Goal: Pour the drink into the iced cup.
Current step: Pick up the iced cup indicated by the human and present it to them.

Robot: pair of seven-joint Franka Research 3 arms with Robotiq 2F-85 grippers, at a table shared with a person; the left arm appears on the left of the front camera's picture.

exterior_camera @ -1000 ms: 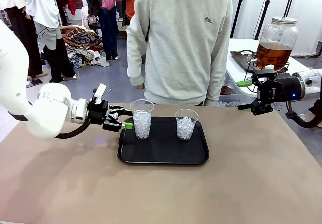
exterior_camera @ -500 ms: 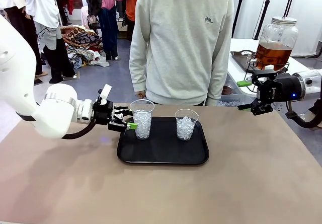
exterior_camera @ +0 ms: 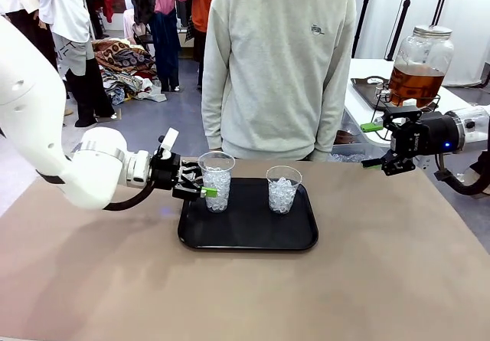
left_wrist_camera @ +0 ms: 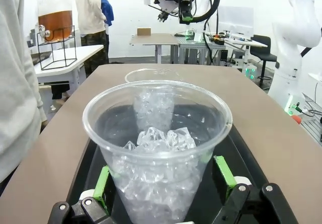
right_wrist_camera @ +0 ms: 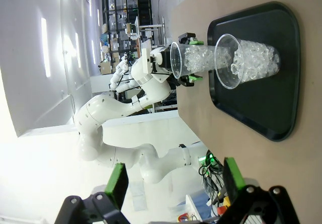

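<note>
At a table shared with a person standing at its far side, the robot's left gripper reaches in from the left and straddles the left iced cup, one of two clear cups of ice on a black tray. Its jaws are spread to either side of the cup. In the left wrist view the green pads flank the lower wall, very near it, though whether they press on it cannot be told. The second iced cup stands to the right on the same tray, apart from the first.

The right gripper hovers off the table's far right corner, its jaws open and holding nothing. Behind it, on a side table at the far right, the drink, amber and tea-like, fills the lower part of a large glass jar on a wire stand. It is well apart from both cups.

The step in hand appears to be taking hold of a cup, with pouring not yet begun. The next move likely calls for a gentle squeeze on the thin plastic, enough to lift it upright without buckling it or spilling ice. Cup and drink would then have to be brought together.
</note>
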